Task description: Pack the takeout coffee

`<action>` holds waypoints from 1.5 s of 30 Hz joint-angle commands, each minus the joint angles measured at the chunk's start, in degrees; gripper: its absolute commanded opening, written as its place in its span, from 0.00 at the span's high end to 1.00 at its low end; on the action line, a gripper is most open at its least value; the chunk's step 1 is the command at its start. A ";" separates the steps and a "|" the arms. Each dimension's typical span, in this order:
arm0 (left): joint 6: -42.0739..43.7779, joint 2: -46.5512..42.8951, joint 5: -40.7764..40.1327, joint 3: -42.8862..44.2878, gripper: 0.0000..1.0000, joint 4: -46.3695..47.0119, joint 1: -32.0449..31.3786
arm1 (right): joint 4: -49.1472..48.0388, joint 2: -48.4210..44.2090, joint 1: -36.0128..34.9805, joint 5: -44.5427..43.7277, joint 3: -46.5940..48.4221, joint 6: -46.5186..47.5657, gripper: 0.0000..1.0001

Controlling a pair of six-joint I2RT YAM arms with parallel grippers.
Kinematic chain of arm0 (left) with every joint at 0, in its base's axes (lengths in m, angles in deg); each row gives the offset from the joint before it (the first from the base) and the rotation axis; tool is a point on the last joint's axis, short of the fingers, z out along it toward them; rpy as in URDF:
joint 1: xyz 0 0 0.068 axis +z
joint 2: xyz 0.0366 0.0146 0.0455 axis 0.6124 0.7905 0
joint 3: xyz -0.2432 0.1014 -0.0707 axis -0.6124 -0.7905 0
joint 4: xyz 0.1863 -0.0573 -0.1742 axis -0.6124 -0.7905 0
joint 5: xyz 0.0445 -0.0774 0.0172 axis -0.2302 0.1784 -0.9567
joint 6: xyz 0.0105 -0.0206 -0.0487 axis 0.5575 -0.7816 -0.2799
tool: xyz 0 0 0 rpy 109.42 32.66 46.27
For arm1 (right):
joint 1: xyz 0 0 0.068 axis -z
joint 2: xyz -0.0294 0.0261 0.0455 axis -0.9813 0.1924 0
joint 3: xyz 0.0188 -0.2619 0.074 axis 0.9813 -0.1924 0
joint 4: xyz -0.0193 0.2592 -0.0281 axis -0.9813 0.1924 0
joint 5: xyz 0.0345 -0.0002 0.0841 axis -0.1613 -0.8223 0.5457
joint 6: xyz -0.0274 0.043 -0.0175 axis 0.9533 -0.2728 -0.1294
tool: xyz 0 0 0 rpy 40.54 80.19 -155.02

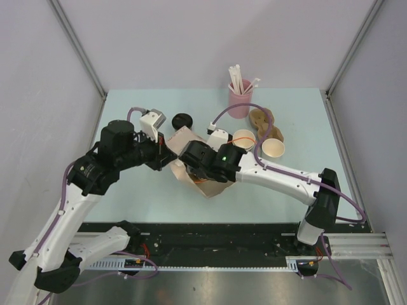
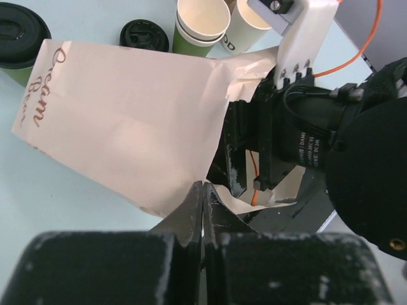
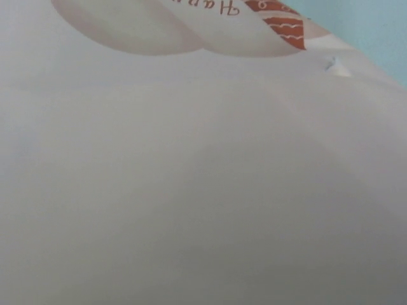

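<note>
The paper bag [image 3: 203,190] blankets the right wrist view, hiding the fingertips of the right gripper [image 2: 236,166]. The left wrist view's edge crops a lidded green cup [image 2: 18,38].

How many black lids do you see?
2. One black lid sits on a green cup; a loose lid lies on the table beside the paper bag, which may hide more.

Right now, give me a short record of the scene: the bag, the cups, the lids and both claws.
paper bag: pale, printed lettering, between the two arms
left claw: shut on the bag's mouth edge
right claw: reaching into the bag's mouth; tips hidden, open or shut unclear
green cup: upright, no lid, outside the bag
white cup: upright beside the green one, no lid
loose black lid: flat on the table by the green cup
lidded cup: near the bag's far corner
pink cup of straws: table's far edge
</note>
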 commanded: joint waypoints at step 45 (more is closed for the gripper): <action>33.63 22.68 13.00 23.76 0.28 -5.50 4.79 | -26.64 -9.23 -1.48 9.96 -12.88 24.91 0.46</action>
